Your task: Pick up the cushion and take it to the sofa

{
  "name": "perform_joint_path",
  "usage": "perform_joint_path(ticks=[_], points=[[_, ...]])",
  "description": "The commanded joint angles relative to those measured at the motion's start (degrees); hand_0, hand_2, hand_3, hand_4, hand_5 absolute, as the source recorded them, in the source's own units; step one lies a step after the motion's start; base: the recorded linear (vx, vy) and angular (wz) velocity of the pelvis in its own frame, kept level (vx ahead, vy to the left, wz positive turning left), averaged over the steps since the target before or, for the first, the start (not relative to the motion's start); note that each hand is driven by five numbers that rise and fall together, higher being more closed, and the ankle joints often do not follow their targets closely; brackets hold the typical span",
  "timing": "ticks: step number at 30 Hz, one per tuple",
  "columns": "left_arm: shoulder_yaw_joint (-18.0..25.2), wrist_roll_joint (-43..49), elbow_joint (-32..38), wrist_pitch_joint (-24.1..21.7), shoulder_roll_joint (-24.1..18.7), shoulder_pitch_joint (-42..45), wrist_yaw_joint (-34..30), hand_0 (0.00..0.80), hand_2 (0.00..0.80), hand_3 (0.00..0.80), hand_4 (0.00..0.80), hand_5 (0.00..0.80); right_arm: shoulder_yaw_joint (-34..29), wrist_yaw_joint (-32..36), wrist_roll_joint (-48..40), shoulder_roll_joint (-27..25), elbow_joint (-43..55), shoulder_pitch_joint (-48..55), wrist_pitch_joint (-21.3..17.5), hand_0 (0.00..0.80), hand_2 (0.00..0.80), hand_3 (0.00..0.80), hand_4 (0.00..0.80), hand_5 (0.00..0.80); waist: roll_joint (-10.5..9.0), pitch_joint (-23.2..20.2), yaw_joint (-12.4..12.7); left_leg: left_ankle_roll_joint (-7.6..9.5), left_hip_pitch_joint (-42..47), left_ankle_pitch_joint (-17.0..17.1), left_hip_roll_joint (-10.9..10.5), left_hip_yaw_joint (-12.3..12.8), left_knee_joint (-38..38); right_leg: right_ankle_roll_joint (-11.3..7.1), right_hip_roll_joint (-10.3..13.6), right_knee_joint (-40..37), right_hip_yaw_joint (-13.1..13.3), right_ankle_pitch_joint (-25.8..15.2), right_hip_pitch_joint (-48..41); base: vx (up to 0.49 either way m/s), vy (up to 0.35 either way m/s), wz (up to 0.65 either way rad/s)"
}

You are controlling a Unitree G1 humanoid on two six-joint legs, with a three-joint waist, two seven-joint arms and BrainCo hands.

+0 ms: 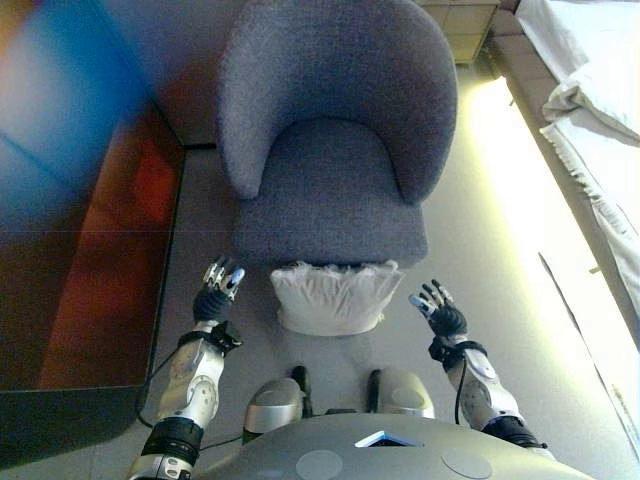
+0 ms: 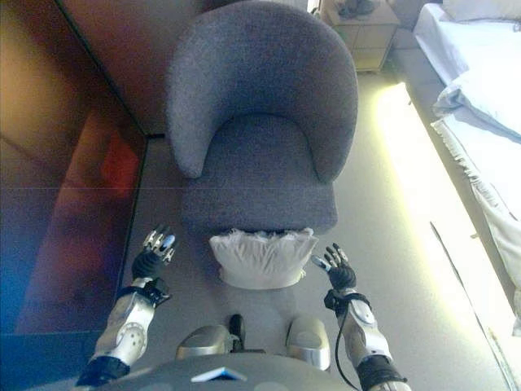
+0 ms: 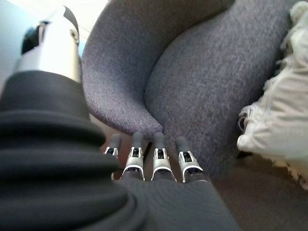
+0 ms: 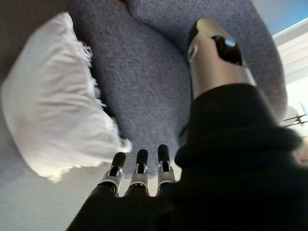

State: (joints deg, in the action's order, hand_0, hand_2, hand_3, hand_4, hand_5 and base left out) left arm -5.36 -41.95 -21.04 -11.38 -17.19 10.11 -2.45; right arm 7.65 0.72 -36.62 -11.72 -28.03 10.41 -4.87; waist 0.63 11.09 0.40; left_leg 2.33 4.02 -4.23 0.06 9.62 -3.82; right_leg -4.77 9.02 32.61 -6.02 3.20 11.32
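A white fringed cushion (image 1: 328, 297) lies on the grey floor, leaning against the front of a grey-blue upholstered armchair (image 1: 335, 150). It also shows in the right wrist view (image 4: 53, 125) and the left wrist view (image 3: 279, 120). My left hand (image 1: 220, 290) is open, held to the left of the cushion with a gap. My right hand (image 1: 437, 308) is open, to the right of the cushion, also apart from it. Neither hand touches the cushion.
A dark reddish-brown cabinet (image 1: 90, 250) stands along the left. A bed with white linen (image 1: 600, 110) runs along the right, with a lit strip of floor beside it. A small wooden cabinet (image 2: 358, 32) stands behind the armchair.
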Motion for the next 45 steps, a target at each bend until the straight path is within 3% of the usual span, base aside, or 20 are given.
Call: perform_joint_path(ticks=[1,4,9,14,19,20,24,26,29,31,33,34,36,39,42,45], points=[[2.07,-1.8,4.68,-3.22,-3.81,1.51,-1.41,0.0,0.0,0.0,0.0,0.0,1.32,0.55,0.11,0.51,4.13,2.32,-2.94,0.0,0.0,0.0,0.0,0.0,-3.06,-2.66,-2.27,1.72,-2.87,-1.95,-2.15,-3.97,-1.34,-2.22,5.3,-5.99,5.51,-13.96,0.65,0.231,-0.148,-0.07],[1.62,-2.43,4.96,-3.15,-4.02,1.0,-0.72,0.0,0.0,0.0,0.0,0.0,1.08,1.28,-1.45,0.21,3.5,1.93,-2.51,0.0,0.0,0.0,0.0,0.0,-5.15,-2.06,-3.15,1.31,-1.65,-4.09,-2.46,-4.17,-2.09,-4.05,3.06,-17.49,4.89,-13.76,0.64,0.185,-0.144,-0.06],[0.29,-0.17,6.1,-2.71,-3.3,2.13,-0.87,0.0,0.0,0.0,0.0,0.0,0.77,0.84,-3.42,0.31,1.54,-0.17,-1.32,0.0,0.0,0.0,0.0,0.0,-7.26,-1.99,-2.56,1.65,0.74,-6.6,-3.6,-4.13,-2.15,-5.59,2.11,-25.53,0.91,-15.31,0.6,0.208,-0.07,0.04],[0.73,0.59,6.8,-2.47,-2.16,4.87,-1.16,0.0,0.0,0.0,0.0,0.0,0.51,1.32,-2.75,0.97,1.26,0.54,-0.88,0.0,0.0,0.0,0.0,0.0,-7.56,-2.93,-1.73,1.89,2.14,-7.85,-3.68,-3.57,-3.0,-5.15,3.75,-25.33,-1.31,-15.22,-0.8,0.211,-0.06,0.1],[1.89,-0.53,7.07,-3.15,-1.61,5.95,-0.03,0.0,0.0,0.0,0.0,0.0,1.62,1.82,-1.19,0.49,1.94,0.44,-0.15,0.0,0.0,0.0,0.0,0.0,-6.86,-3.9,-1.14,0.72,3.3,-8.57,-1.5,0.6,-4.69,-3.82,4.85,-23.86,-6.42,-11.71,-3.17,0.157,-0.093,-0.12],[1.89,-0.53,7.08,-3.15,-1.61,5.96,-0.03,0.0,0.0,0.0,0.0,0.0,1.62,1.82,-1.19,0.49,1.94,0.45,-0.15,0.0,0.0,0.0,0.0,0.0,-6.85,-3.9,-1.12,0.71,3.32,-8.58,-1.49,0.63,-4.69,-3.81,4.84,-23.84,-6.4,-11.7,-3.16,0.196,-0.146,-0.39],[1.9,-1.38,5.99,-3.43,-1.54,5.34,-0.49,0.0,0.0,0.0,0.0,0.0,2.43,2.73,-1.12,-0.34,2.25,0.13,0.18,0.0,0.0,0.0,0.0,0.0,-5.73,-4.84,-2.57,-0.99,4.43,-6.04,1.45,1.76,-5.83,-2.21,2.33,-22.87,-4.98,-7.0,-3.86,0.213,-0.187,-0.2],[1.66,-1.72,5.49,-3.44,-1.03,4.82,-0.46,0.0,0.0,0.0,0.0,0.0,2.73,3.33,-0.2,-0.79,2.5,0.42,1.42,0.0,0.0,0.0,0.0,0.0,-5.37,-5.51,-3.39,-2.64,4.43,-3.07,3.29,2.1,-8.53,-0.88,0.68,-22.84,-4.86,-4.96,-4.65,0.204,-0.25,-0.17],[1.0,-1.6,5.71,-4.1,-0.23,4.71,0.26,0.0,0.0,0.0,0.0,0.0,3.14,5.14,-0.24,-1.7,2.47,0.31,1.78,0.0,0.0,0.0,0.0,0.0,-5.19,-5.54,-3.26,-5.56,1.56,3.14,5.68,1.22,-17.48,1.7,-1.2,-24.09,-5.53,-3.45,-6.96,0.144,-0.26,-0.07],[0.85,-1.89,5.73,-4.43,0.46,4.98,0.89,0.0,0.0,0.0,0.0,0.0,3.53,5.86,-0.01,-2.38,2.37,0.03,1.66,0.0,0.0,0.0,0.0,0.0,-5.88,-5.36,-2.69,-6.14,-2.56,5.7,5.57,-0.21,-26.32,3.23,-1.54,-24.88,-5.57,-2.67,-8.39,0.126,-0.243,-0.2],[1.05,-1.98,5.41,-4.15,0.98,5.21,0.75,0.0,0.0,0.0,0.0,0.0,3.56,5.91,-0.18,-2.85,2.38,-0.19,1.69,0.0,0.0,0.0,0.0,0.0,-6.08,-4.93,-2.37,-6.36,-6.77,7.51,7.69,-0.32,-30.83,4.29,-1.89,-24.92,-5.12,-1.86,-9.66,0.114,-0.172,-0.34],[1.13,-1.84,5.45,-4.12,1.13,5.53,0.52,0.0,0.0,0.0,0.0,0.0,3.57,6.43,-0.67,-3.07,2.48,-0.34,1.52,0.0,0.0,0.0,0.0,0.0,-6.08,-4.56,-2.21,-6.32,-8.17,8.04,9.59,0.27,-29.99,4.64,-2.1,-25.0,-4.48,-1.38,-10.37,0.102,-0.082,-0.33],[1.23,-1.81,5.12,-4.86,1.3,5.66,0.16,0.0,0.0,0.0,0.0,0.0,3.7,6.97,-0.64,-3.23,2.35,-0.6,1.22,0.0,0.0,0.0,0.0,0.0,-5.31,-3.93,-1.78,-6.48,-7.85,8.59,11.0,0.75,-23.1,4.35,-2.82,-25.15,-3.2,-0.41,-11.37,0.125,0.01,-0.34],[1.71,-2.61,5.65,-4.78,1.26,5.22,0.31,0.0,0.0,0.0,0.0,0.0,4.14,6.09,-0.54,-3.36,2.96,-0.37,1.52,0.0,0.0,0.0,0.0,0.0,-3.47,-3.74,-1.1,-7.29,-8.49,11.26,10.76,-0.4,-7.55,3.37,-4.06,-25.99,-1.22,0.62,-12.59,0.138,0.12,-0.16],[1.98,-3.46,6.02,-4.44,1.09,4.9,-0.99,0.0,0.0,0.0,0.0,0.0,3.52,6.0,-0.83,-3.7,3.09,0.67,0.64,0.0,0.0,0.0,0.0,0.0,-2.06,-3.39,-0.42,-8.95,-10.41,14.75,11.43,-1.05,-0.25,3.12,-4.77,-27.0,-0.74,1.5,-14.26,0.113,0.11,-0.01],[2.34,-3.62,6.18,-3.93,0.98,4.85,-1.79,0.0,0.0,0.0,0.0,0.0,3.08,5.97,-0.54,-3.52,2.84,0.61,0.28,0.0,0.0,0.0,0.0,0.0,-2.21,-3.26,-0.52,-8.46,-9.71,11.48,10.66,-0.95,-1.11,2.58,-3.26,-26.78,-1.4,1.72,-14.79,0.062,0.058,-0.1]])
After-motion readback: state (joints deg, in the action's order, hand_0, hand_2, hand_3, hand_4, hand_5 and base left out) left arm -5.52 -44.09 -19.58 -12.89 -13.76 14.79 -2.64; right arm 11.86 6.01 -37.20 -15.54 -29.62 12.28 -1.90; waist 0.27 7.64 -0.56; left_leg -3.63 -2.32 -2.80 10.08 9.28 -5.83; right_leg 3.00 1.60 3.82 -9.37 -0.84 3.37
